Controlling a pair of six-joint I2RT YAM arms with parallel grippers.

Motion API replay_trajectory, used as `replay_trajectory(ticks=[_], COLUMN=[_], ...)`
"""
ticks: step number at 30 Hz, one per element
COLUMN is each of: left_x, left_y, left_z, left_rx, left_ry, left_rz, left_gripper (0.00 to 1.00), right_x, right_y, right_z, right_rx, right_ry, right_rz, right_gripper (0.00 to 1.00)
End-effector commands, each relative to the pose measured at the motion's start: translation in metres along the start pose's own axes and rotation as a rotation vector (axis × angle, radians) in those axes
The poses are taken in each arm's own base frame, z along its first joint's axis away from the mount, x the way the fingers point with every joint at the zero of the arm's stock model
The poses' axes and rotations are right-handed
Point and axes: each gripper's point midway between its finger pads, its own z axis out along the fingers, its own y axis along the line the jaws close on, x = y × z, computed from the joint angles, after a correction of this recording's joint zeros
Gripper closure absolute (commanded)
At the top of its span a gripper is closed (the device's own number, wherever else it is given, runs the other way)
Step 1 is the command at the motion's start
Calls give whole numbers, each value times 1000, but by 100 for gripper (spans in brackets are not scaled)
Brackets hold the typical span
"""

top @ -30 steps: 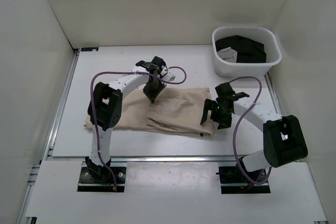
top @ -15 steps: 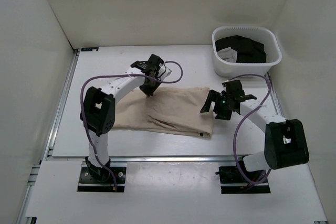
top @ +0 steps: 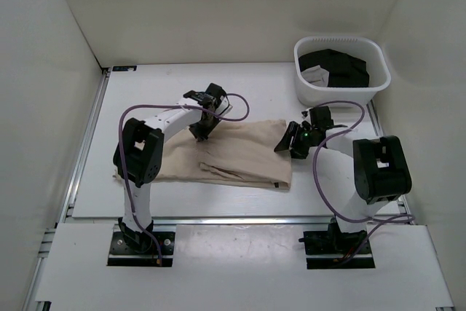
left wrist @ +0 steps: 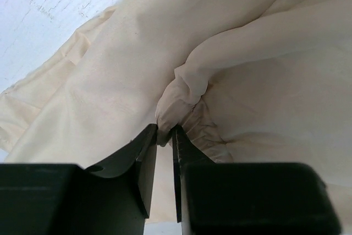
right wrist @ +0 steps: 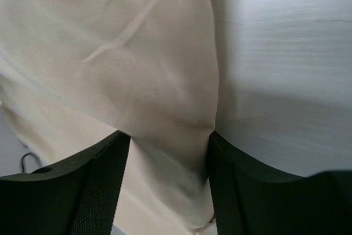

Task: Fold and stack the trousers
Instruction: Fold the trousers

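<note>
Beige trousers lie flat across the middle of the table, partly folded, with the legs running to the left. My left gripper is at their far edge and is shut on a bunched fold of the beige cloth, pinched between the fingertips. My right gripper is at the middle of the trousers' right edge. In the right wrist view its jaws stand wide apart, straddling the cloth's edge without pinching it.
A white basket holding dark folded clothes stands at the back right. Bare white table lies right of the trousers. White walls close in the left, back and right sides.
My left gripper has moved a little left along the trousers' far edge. My right gripper has moved from the near right edge up to the middle of the right edge, its arm swinging in.
</note>
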Motion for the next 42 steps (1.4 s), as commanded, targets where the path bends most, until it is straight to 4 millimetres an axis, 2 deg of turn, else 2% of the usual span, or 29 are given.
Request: replay_trajectory(ticks=[1, 3, 4, 6, 7, 8, 10, 11, 13, 14, 15, 17, 18, 19, 20, 21, 22, 24, 25, 27, 28, 30, 33, 35, 37, 39, 40, 41, 42], left_x=[-15, -13, -13, -11, -10, -8, -13, -13, -19, -20, -15, -8, 2, 11, 22, 36, 43, 54, 54, 46, 39, 24, 6, 3, 6, 4, 5, 8, 8], left_y=[13, 19, 19, 18, 22, 26, 35, 40, 55, 63, 69, 88, 90, 95, 99, 91, 90, 71, 68, 44, 35, 11, 0, -6, -17, -33, -36, -39, -36], left_z=[-11, -11, -11, -11, -10, -12, -22, -36, -55, -68, -72, -74, -73, -68, -62, -51, -46, -27, -24, -19, -19, -22, -18, -7, -3, -6, -4, 3, 9], left_rx=[-40, -53, -53, -51, -54, -55, -42, -37, -38, -49, -53, -78, -77, -89, -88, -73, -57, 16, 34, 116, 150, 232, 278, 287, 342, 436, 457, 462, 444], left_ry=[-56, -52, -52, -43, -40, -32, -54, -71, -113, -139, -134, -130, -109, -82, -54, -9, 10, 55, 61, 52, 39, 5, -16, 7, 23, 8, 12, 32, 39], left_rz=[-28, -37, -37, -35, -43, -50, -54, -65, -84, -99, -101, -144, -154, -165, -182, -183, -190, -190, -189, -169, -158, -125, -107, -95, -96, -92, -93, -85, -84], left_gripper=[70, 70, 70, 67, 58, 55, 44, 29, 17, 12, 6, 6, 6, 6, 6, 7, 7, 9, 10, 10, 10, 10, 10, 10, 10, 10, 10, 13, 29], right_x=[20, 25, 25, 26, 30, 27, 18, 9, 1, 9, -14, -24, -16, -21, -36, -25, -27, -33, -39, -44, -45, -46, -40, -38, -31, -20, -17, -12, -2], right_y=[-9, -12, -12, -19, -19, -20, -21, -17, -17, -20, -20, -22, -28, -36, -38, -44, -46, -43, -50, -44, -32, -24, 9, 36, 65, 99, 110, 119, 136], right_z=[15, 16, 16, 15, 11, 7, -1, -13, -26, -40, -54, -82, -98, -114, -135, -154, -170, -208, -227, -250, -256, -260, -237, -218, -190, -159, -149, -141, -131], right_rx=[-20, -19, -19, 9, 15, 16, 46, 67, 129, 188, 249, 303, 352, 394, 450, 511, 554, 658, 753, 805, 803, 852, 814, 780, 755, 716, 707, 697, 675], right_ry=[97, 118, 118, 124, 135, 126, 106, 100, 103, 153, 104, 86, 120, 108, 59, 111, 102, 74, 43, -12, -33, -40, -30, -26, -7, 14, 18, 16, 19], right_rz=[21, 22, 12, 30, 37, 37, 47, 42, 13, 25, 4, -10, 25, 47, 33, 68, 62, 38, 24, 16, -22, -59, -154, -225, -276, -339, -355, -359, -392], right_gripper=[39, 48, 64, 83, 91, 100, 100, 100, 100, 100, 100, 100, 100, 100, 100, 100, 100, 100, 100, 100, 100, 100, 100, 100, 100, 100, 100, 100, 100])
